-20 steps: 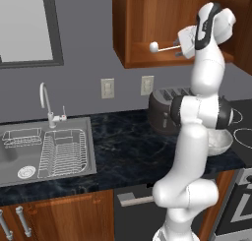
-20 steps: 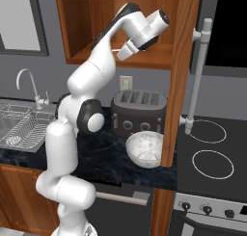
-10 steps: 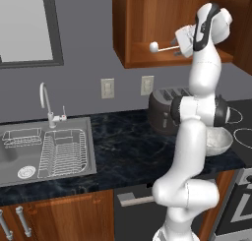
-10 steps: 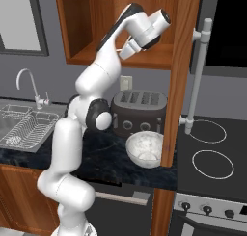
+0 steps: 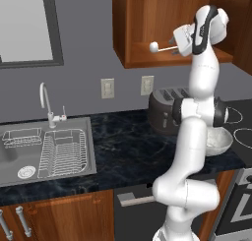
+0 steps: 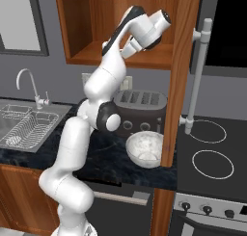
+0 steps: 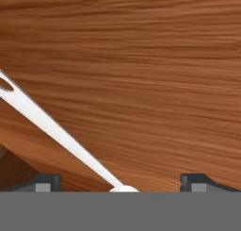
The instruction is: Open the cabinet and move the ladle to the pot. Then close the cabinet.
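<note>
The cabinet (image 5: 140, 23) stands open; its door (image 6: 180, 61) swings out edge-on, with the long silver handle (image 6: 198, 71) on its right. The ladle (image 5: 164, 48) lies on the cabinet's shelf, its rounded whitish end to the left and its thin rod pointing right. My gripper (image 5: 178, 42) is inside the cabinet at the rod's end, open. Seen from the hand, the pale ladle (image 7: 56, 131) runs from upper left down to the gap between my wide-apart gripper (image 7: 124, 182) tips, touching neither. From the right, the gripper (image 6: 126, 51) hangs just above the shelf. The pot is on the counter.
A dark toaster (image 6: 140, 110) stands on the black counter below the cabinet, with the white speckled pot (image 6: 144, 148) in front of it. The open door hangs over the counter's right end beside the stove (image 6: 207, 148). A sink (image 5: 44, 146) with a rack lies at the left.
The arm's lower links have swung rightward in the right base view while the hand stayed near the ladle's handle. The ladle has not moved and the jaws have stayed open.
</note>
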Motion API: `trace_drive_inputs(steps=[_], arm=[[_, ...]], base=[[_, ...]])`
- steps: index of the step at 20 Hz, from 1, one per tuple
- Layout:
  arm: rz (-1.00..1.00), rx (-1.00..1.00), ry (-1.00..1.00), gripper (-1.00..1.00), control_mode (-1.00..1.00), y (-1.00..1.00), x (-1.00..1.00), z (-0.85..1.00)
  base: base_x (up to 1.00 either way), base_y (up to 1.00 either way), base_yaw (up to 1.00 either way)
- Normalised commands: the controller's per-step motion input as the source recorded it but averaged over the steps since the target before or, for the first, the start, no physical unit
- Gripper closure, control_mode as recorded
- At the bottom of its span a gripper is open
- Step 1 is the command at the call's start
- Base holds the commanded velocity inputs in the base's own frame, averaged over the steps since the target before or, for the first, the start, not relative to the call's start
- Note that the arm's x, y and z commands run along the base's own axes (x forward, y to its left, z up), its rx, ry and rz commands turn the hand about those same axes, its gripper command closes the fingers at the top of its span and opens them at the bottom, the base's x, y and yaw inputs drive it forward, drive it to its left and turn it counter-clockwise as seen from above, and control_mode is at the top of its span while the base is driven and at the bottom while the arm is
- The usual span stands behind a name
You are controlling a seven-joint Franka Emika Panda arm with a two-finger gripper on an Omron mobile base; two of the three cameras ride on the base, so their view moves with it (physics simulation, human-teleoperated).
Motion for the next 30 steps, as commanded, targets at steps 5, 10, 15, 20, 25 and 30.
trace_drive_inputs(steps=[5, 10, 15, 20, 25, 30], arm=[[0.00, 0.00, 0.04, -1.00, -1.00, -0.03, 0.22, 0.00], [0.00, 0.00, 0.16, -1.00, -1.00, -0.07, 0.17, 0.00], [0.00, 0.00, 0.17, -1.00, -1.00, -0.08, 0.14, -0.02], [0.03, 0.00, 0.03, -1.00, -1.00, -0.03, 0.22, 0.00], [0.13, 0.00, 0.00, -1.00, -1.00, -0.03, 0.28, 0.00], [0.20, 0.00, 0.02, -1.00, -1.00, -0.01, 0.33, -0.08]], base=[[0.00, 0.00, 0.00], [0.00, 0.00, 0.00], [0.00, 0.00, 0.00], [0.00, 0.00, 0.00], [0.00, 0.00, 0.00], [0.00, 0.00, 0.00]])
